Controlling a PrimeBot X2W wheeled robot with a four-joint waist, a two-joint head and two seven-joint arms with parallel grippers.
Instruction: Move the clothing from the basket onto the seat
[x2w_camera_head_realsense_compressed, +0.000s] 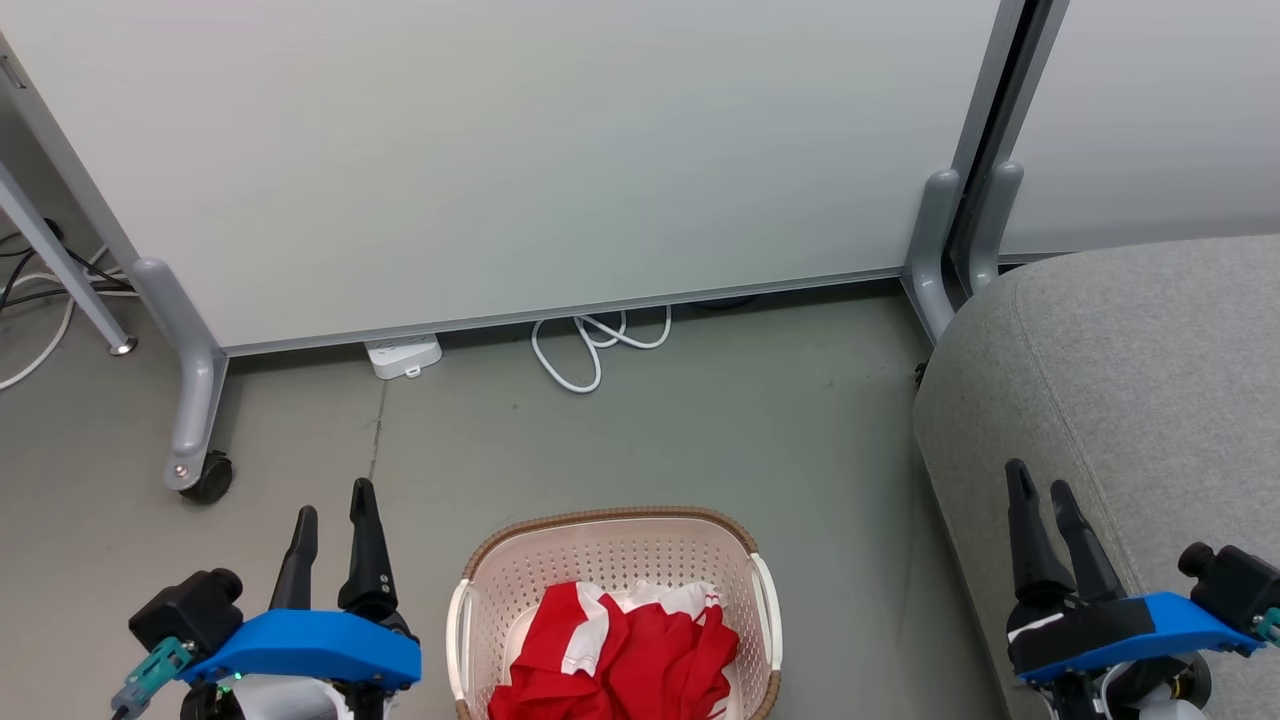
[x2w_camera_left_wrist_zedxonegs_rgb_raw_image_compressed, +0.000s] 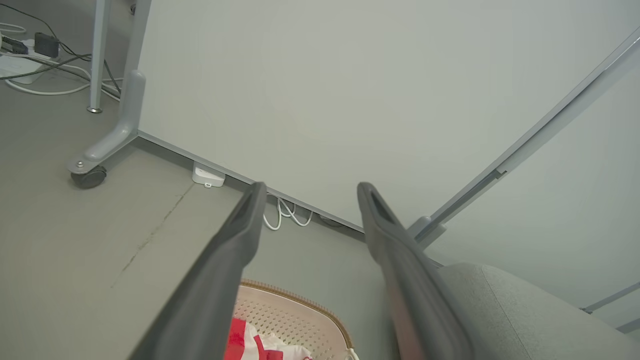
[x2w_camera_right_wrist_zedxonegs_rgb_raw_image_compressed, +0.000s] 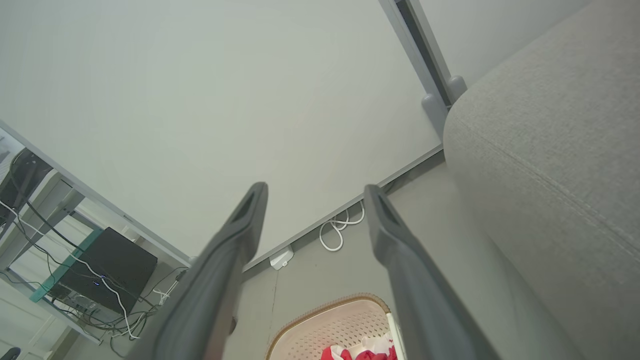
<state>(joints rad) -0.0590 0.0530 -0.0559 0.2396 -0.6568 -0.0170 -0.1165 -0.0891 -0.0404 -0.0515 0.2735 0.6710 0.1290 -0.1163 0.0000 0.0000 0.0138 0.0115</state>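
Red clothing (x2w_camera_head_realsense_compressed: 618, 650) with white panels lies bunched in the cream perforated basket (x2w_camera_head_realsense_compressed: 610, 548) on the floor at bottom centre. The grey seat (x2w_camera_head_realsense_compressed: 1130, 370) rises at the right. My left gripper (x2w_camera_head_realsense_compressed: 335, 498) hangs open left of the basket, nothing between its fingers. My right gripper (x2w_camera_head_realsense_compressed: 1040, 478) is open over the seat's front edge. The left wrist view has the basket rim (x2w_camera_left_wrist_zedxonegs_rgb_raw_image_compressed: 295, 300), a bit of clothing (x2w_camera_left_wrist_zedxonegs_rgb_raw_image_compressed: 242, 340) and the seat (x2w_camera_left_wrist_zedxonegs_rgb_raw_image_compressed: 505, 310) past the left gripper (x2w_camera_left_wrist_zedxonegs_rgb_raw_image_compressed: 310, 187). The right wrist view shows the basket (x2w_camera_right_wrist_zedxonegs_rgb_raw_image_compressed: 330, 320), clothing (x2w_camera_right_wrist_zedxonegs_rgb_raw_image_compressed: 357, 352) and seat (x2w_camera_right_wrist_zedxonegs_rgb_raw_image_compressed: 545, 130) beyond the right gripper (x2w_camera_right_wrist_zedxonegs_rgb_raw_image_compressed: 315, 187).
A pale partition panel (x2w_camera_head_realsense_compressed: 520, 150) on grey wheeled feet (x2w_camera_head_realsense_compressed: 195, 440) stands behind the basket. A white power strip (x2w_camera_head_realsense_compressed: 403, 355) and looped white cable (x2w_camera_head_realsense_compressed: 595, 345) lie at its base. More cables (x2w_camera_head_realsense_compressed: 40, 290) lie at far left. Grey floor (x2w_camera_head_realsense_compressed: 700, 430) surrounds the basket.
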